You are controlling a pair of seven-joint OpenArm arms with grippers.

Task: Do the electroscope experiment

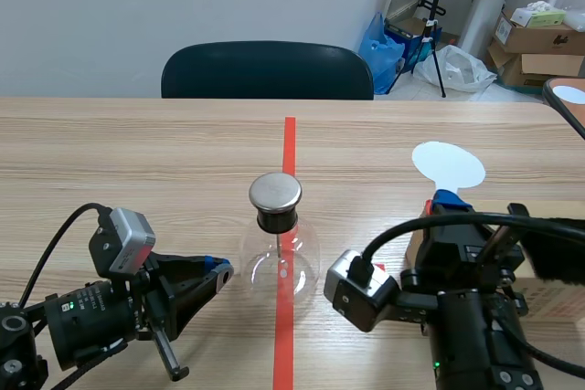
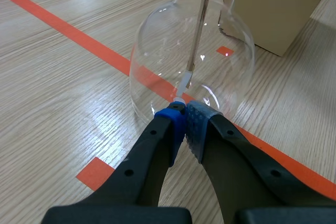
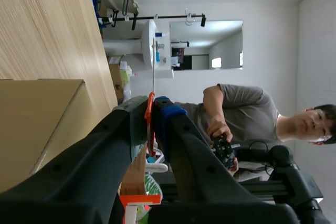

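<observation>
Two pincers are closed. Left pincer (image 2: 184, 114) pinches nothing, its tips right at the glass flask (image 1: 281, 267) on the red line (image 1: 289, 139). Right pincer (image 1: 447, 198) squeezes a white paddle (image 1: 448, 163) by its red stem.

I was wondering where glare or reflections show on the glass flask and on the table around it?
Left wrist view: small white glints dot the glass flask, and a pale sheen lies on the table beside its base. Scene view: the flask's metal cap shines softly, with faint glints low on the bulb. Right wrist view: the flask is out of view.
</observation>
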